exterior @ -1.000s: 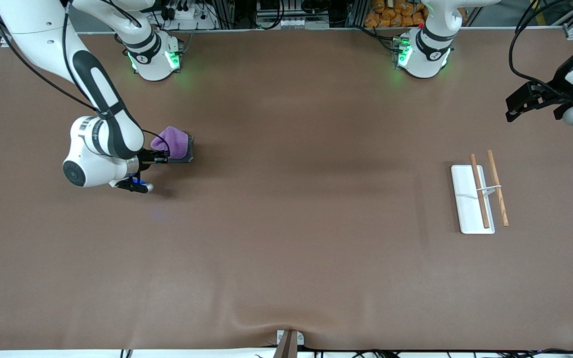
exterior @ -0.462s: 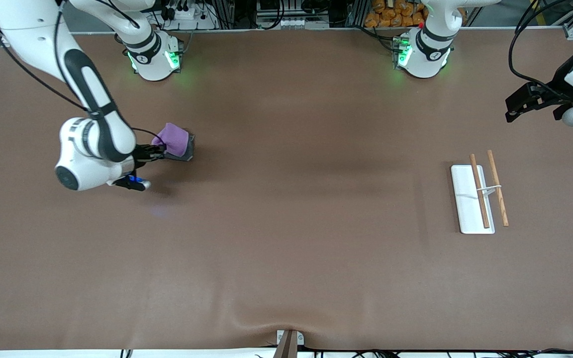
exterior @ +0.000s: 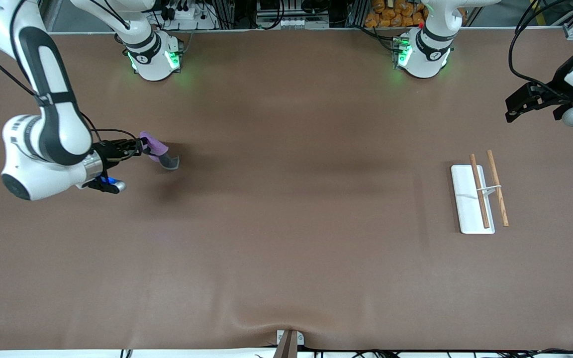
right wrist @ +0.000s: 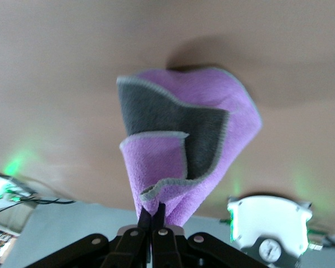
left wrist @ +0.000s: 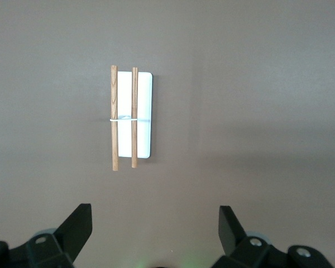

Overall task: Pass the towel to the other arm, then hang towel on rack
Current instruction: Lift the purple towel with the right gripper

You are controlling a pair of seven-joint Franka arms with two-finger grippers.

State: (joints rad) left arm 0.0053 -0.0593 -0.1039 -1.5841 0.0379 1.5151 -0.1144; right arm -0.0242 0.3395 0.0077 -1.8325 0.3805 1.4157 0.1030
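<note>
Two arms share the brown table [exterior: 286, 238], and the rack [exterior: 479, 198] serves as the landmark here. It lies flat toward the left arm's end of the table, a white base carrying two parallel wooden rods joined by a thin white wire. In the left wrist view the rack [left wrist: 131, 118] sits on bare tabletop with nothing draped on its rods.

The left gripper [exterior: 514, 108] waits in the air past the rack, at the table's edge at the left arm's end, nothing between its spread fingers [left wrist: 78, 226].

The right gripper [exterior: 135, 146] is well apart from the rack, up over the right arm's end of the table, clenched on the towel [exterior: 158, 150]. The right wrist view shows the closed fingertips pinching one edge of the towel [right wrist: 184, 151], its purple face and grey underside folding loosely as it hangs clear of the table, casting a shadow on the tabletop.
</note>
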